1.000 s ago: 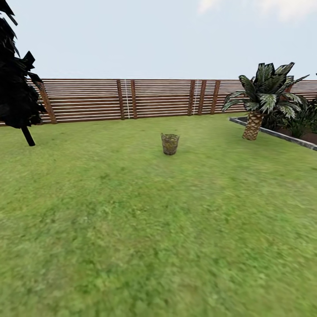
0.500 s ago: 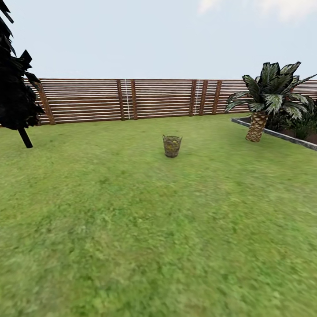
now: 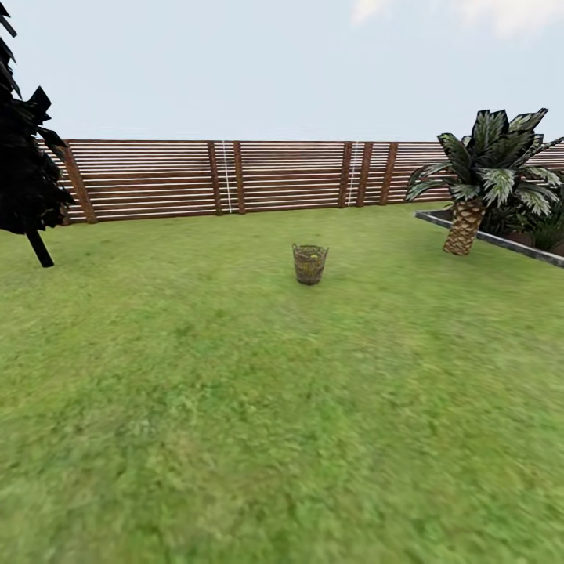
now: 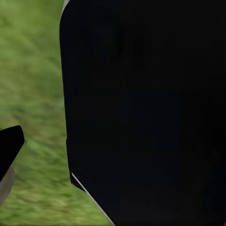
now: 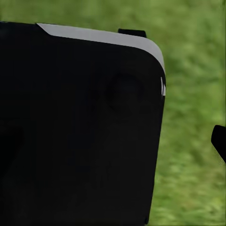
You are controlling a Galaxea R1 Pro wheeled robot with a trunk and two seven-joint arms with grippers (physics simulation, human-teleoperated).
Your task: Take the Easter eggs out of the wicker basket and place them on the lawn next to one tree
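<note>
The wicker basket [image 3: 310,264] stands upright on the lawn [image 3: 235,407] some way ahead, in the middle of the head view. A yellowish hint shows at its opening, but the Easter eggs are too small to make out. The tree is in view. One black finger [image 4: 8,147] of my left gripper shows over grass at the edge of the left wrist view. A black fingertip [image 5: 219,141] of my right gripper shows likewise in the right wrist view. Both sit beside a black part of my own body [image 4: 150,117] [image 5: 80,127].
A brown slatted fence [image 3: 157,178] closes the garden behind the basket. A black-leaved conifer with a thin dark trunk [image 3: 23,172] stands at the far left. A palm [image 3: 486,168] grows at the right by a grey stone edging [image 3: 501,239]. Open grass lies between me and the basket.
The whole head view has shifted: the basket, fence and palm sit slightly lower and further right and look a little nearer, so the camera has moved. Nothing on the lawn has moved.
</note>
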